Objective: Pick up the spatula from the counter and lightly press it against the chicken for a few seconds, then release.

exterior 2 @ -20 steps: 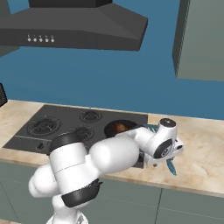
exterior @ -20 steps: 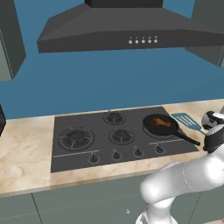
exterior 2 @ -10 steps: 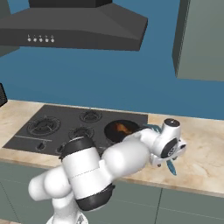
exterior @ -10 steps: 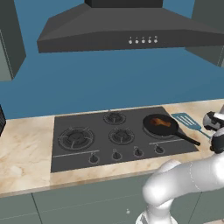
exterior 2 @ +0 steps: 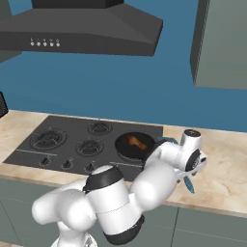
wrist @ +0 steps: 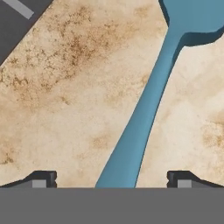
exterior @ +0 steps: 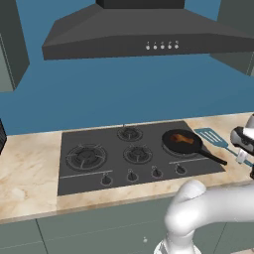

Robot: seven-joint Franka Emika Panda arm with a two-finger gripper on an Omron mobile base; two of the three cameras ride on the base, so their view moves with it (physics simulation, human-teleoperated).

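Note:
A blue spatula [exterior: 214, 137] lies flat on the marble counter just right of the stove, blade toward the back. In the hand view its handle [wrist: 144, 113] runs up from the bottom middle to the blade at top right. My gripper [wrist: 111, 181] hovers low over the handle end, open, one fingertip [wrist: 43, 179] on each side and clear of it. The white hand [exterior: 242, 144] sits above the handle at the right edge. The browned chicken [exterior: 182, 138] rests in a black pan [exterior: 171, 145] on the right burner, also seen as chicken [exterior 2: 135, 142].
The pan's black handle [exterior: 214, 158] points toward the spatula, close on its left. Black cooktop [exterior: 89, 173] with knobs along its front fills the counter's middle. A dark hood [exterior: 149, 34] hangs overhead. Bare marble counter [exterior 2: 226, 164] lies to the right.
The hand has shifted slightly to the right over the spatula handle and the elbow has swung around. Spatula, pan and chicken have not moved.

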